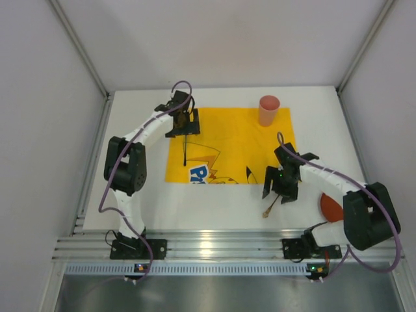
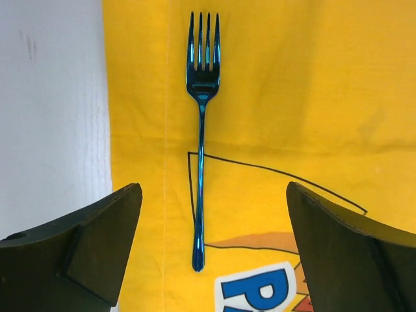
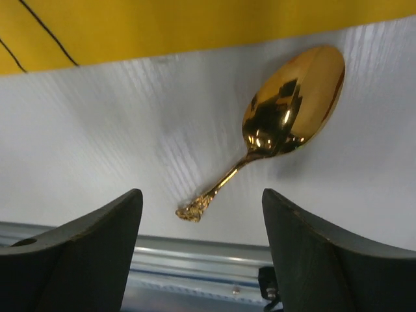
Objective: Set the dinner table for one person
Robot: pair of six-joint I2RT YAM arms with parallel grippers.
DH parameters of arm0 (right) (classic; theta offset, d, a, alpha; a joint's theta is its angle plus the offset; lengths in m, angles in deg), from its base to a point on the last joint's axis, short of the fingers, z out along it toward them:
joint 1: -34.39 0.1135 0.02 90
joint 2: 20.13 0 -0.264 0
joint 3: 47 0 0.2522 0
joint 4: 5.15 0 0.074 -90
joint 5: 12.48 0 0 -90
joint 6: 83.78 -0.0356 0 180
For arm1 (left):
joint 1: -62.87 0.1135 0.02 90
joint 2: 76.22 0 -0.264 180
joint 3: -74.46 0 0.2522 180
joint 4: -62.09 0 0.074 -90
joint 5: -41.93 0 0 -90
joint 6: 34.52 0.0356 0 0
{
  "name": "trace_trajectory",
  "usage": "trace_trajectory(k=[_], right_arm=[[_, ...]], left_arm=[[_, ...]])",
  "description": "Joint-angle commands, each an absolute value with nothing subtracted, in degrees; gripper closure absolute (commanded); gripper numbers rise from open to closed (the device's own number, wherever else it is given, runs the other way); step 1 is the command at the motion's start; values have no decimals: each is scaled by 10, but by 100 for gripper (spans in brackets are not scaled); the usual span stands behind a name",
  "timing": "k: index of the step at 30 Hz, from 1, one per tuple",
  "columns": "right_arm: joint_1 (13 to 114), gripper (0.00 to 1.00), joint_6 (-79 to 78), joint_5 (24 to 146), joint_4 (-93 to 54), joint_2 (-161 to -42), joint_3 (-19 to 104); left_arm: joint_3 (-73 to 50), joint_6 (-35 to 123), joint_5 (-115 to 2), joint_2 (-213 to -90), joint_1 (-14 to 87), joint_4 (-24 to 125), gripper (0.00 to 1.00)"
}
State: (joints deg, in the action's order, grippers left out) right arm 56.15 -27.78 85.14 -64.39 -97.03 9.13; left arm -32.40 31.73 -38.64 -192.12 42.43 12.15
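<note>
Your white worktop (image 1: 221, 201) carries the yellow cartoon mat (image 1: 240, 140) as the place setting, a pink cup (image 1: 268, 109) at its far right corner. Your left hand (image 2: 213, 188) hangs spread over the blue fork (image 2: 200, 162), lying free along the mat's left edge where a fork belongs. Your right hand (image 3: 200, 193), also spread and holding nothing, hovers over the gold spoon (image 3: 286, 123) on bare worktop just off the mat's near edge.

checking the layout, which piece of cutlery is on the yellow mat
The blue fork; the gold spoon lies off it on the bare white tabletop.
</note>
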Motion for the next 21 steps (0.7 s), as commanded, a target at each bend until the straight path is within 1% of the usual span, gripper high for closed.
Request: trace_trajectory(k=[1,4,6,8,9,11,12,13,14,16,18,19,21], right_arm=[[565,27,-317,811,-568,-993,84],[565,36,-324,798,-539,-1020,75],[565,46,-326,783,-527,-1039,74],[567,52,-326,757,-519,-1057,69],[568,59,-327,749,-518,-1062,67],[570,68,-325,730,-524,-1069,64],[571,79,-324,724,-530,-1069,64],[571,85,-321,715,-547,-1060,69],[571,92,-319,710,-559,-1052,74],[573,100,-311,694,-608,-1022,100],[584,100,-292,678,-650,-999,131],[589,100,-287,658,-694,-984,173],[600,100,-267,640,-730,-974,218]], left_arm=[[-309,316,-392,-1865,423,104,2],[-297,320,-391,-1848,423,100,2],[-291,324,-390,-1842,423,95,2],[-289,328,-386,-1834,423,90,2],[-289,330,-385,-1829,423,90,2],[-289,332,-386,-1823,424,87,2],[-289,332,-387,-1821,423,85,2],[-287,332,-388,-1820,423,86,2],[-284,331,-389,-1816,423,87,2],[-281,328,-391,-1814,423,87,2],[-275,325,-397,-1813,423,91,2],[-274,324,-397,-1811,424,93,2],[-268,319,-402,-1808,423,101,2]])
